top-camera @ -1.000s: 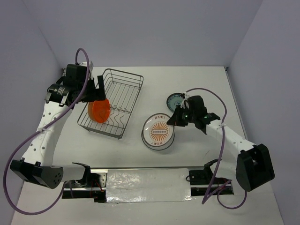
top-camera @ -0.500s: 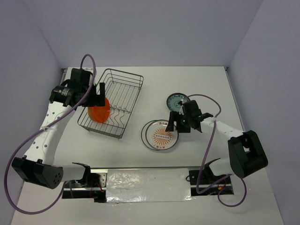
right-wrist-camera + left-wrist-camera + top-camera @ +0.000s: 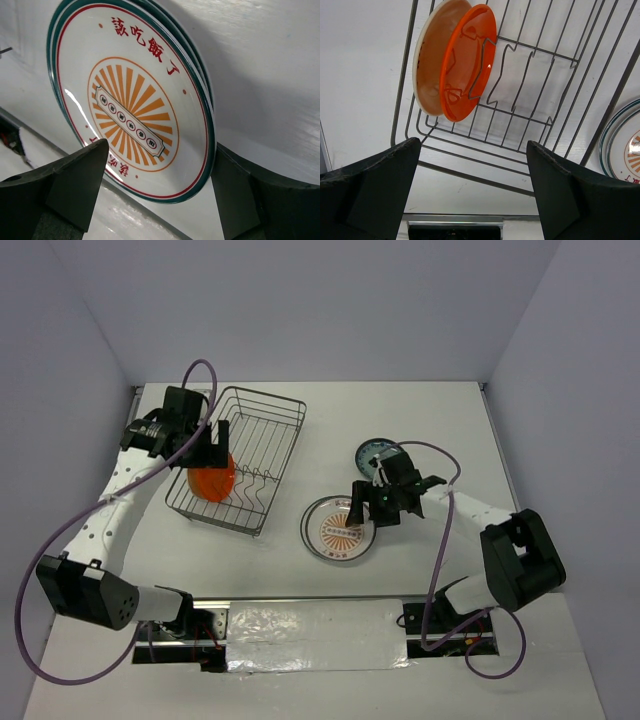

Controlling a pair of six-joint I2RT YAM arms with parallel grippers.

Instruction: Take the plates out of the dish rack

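At the near-left end of the dish rack (image 3: 270, 396), two plates are stood on edge against each other: an orange plate (image 3: 470, 60) and a cream plate (image 3: 431, 65) behind it. The left end effector (image 3: 474, 145) is held above them with its fingers spread and nothing between them. For a clean pick, the fingers should be lowered to straddle the rim of the orange plate alone and kept off the divider wire (image 3: 487, 75) that crosses its face. The plate should then be lifted straight up before any sideways travel, so that the cream plate is not dragged along.

On the tabletop (image 3: 440, 420) to the right of the rack, the sunburst plate (image 3: 132, 100) is laid flat on what appears to be a second plate, near the teal plate (image 3: 378, 453). The right end effector (image 3: 159, 146) is spread at either side of its near rim, no grip being apparent. It is best withdrawn upward so that the stack is not nudged.

Compared with a second ago, the sunburst plate, then carried tilted above the tabletop, has been brought down flat. The left end effector has been moved closer over the orange plate.
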